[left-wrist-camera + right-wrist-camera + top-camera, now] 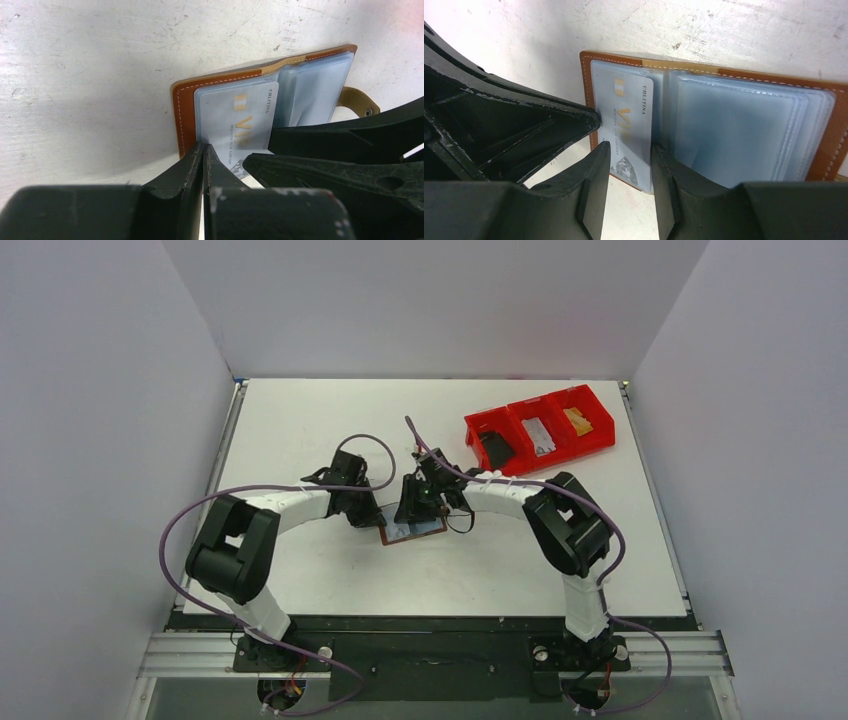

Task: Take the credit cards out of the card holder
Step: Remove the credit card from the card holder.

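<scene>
The card holder (587, 80) is pinned by the closed left gripper (204, 150); the credit card (631, 120) (pale) awaits pinching by the parted right gripper (630, 146).

Tan-brown leather on the card holder (185, 100), with white stitching along its edge and pale grey-blue see-through pockets inside. There's a card (225, 115), whitish-grey with gold lettering and a small gold square. Left gripper (204, 150) and right gripper (631, 150) both plain black, scuffed grey. Table (300, 420) white, flecked with dark scratches. Bright red bin (517, 430), purple cables (163, 540).
</scene>
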Robot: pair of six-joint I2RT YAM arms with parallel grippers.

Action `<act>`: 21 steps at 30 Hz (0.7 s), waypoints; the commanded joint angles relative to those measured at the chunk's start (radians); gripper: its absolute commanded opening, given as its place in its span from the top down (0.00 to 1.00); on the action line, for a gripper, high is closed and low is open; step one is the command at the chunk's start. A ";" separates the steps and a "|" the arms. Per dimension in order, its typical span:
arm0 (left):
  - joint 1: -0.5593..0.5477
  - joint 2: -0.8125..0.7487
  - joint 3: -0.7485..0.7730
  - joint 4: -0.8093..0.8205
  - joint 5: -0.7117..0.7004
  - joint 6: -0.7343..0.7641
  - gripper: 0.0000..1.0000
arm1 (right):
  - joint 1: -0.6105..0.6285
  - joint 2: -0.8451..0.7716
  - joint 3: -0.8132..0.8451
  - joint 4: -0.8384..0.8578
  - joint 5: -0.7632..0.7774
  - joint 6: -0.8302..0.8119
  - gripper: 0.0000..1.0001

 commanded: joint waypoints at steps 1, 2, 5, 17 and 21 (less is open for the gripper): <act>-0.003 0.037 0.022 0.010 -0.019 0.011 1.00 | -0.007 0.014 -0.037 0.102 -0.054 0.051 0.70; -0.004 0.039 0.022 0.009 -0.020 0.011 1.00 | -0.012 0.014 -0.042 0.123 -0.066 0.063 0.71; -0.005 0.048 0.029 0.003 -0.024 0.009 1.00 | -0.023 0.012 -0.076 0.164 -0.090 0.092 0.76; -0.005 0.080 0.034 -0.031 -0.047 0.005 1.00 | -0.088 -0.004 -0.248 0.530 -0.204 0.271 0.82; -0.006 0.083 0.036 -0.040 -0.051 0.005 1.00 | -0.104 0.004 -0.294 0.656 -0.231 0.340 0.82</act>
